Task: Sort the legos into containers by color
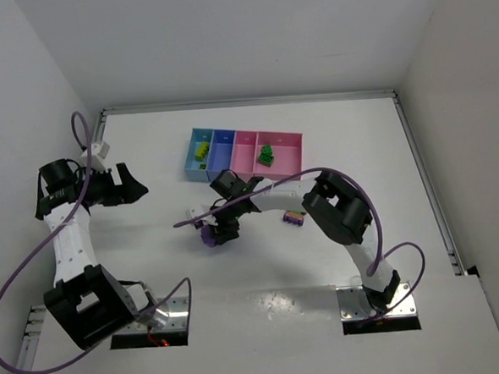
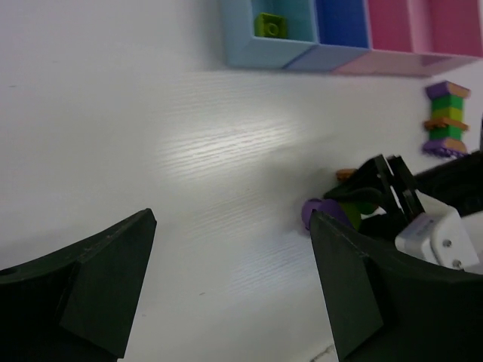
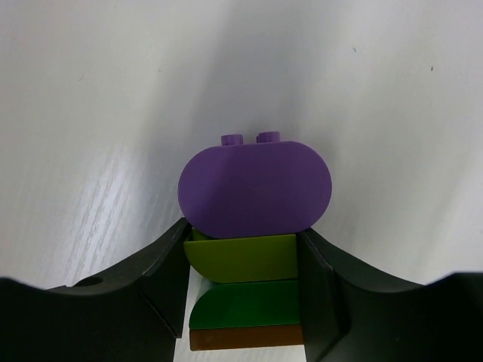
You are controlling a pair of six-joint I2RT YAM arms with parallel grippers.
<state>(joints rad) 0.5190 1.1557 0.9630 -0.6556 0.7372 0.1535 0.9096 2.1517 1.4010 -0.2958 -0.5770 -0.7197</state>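
Observation:
My right gripper [image 1: 221,229] is shut on a short stack of legos [image 3: 247,279]: a round purple piece [image 3: 255,187] at the tip, then lime, dark green and orange layers between the fingers [image 3: 323,286]. The purple end [image 1: 208,237] sticks out low over the table, left of centre. The stack also shows in the left wrist view [image 2: 315,213]. My left gripper [image 1: 133,187] is open and empty at the far left, well clear of the bricks. The containers [image 1: 243,153] stand at the back: the light blue bin [image 2: 249,47] holds a yellow-green brick [image 2: 270,25], and the wider pink bin holds a green piece [image 1: 266,155].
A multicolour strip of purple, green and orange bricks [image 1: 294,218] lies on the table right of my right gripper, also seen in the left wrist view [image 2: 445,119]. A purple cable loops over the right arm [image 1: 333,175]. White walls close in the table at the back and sides.

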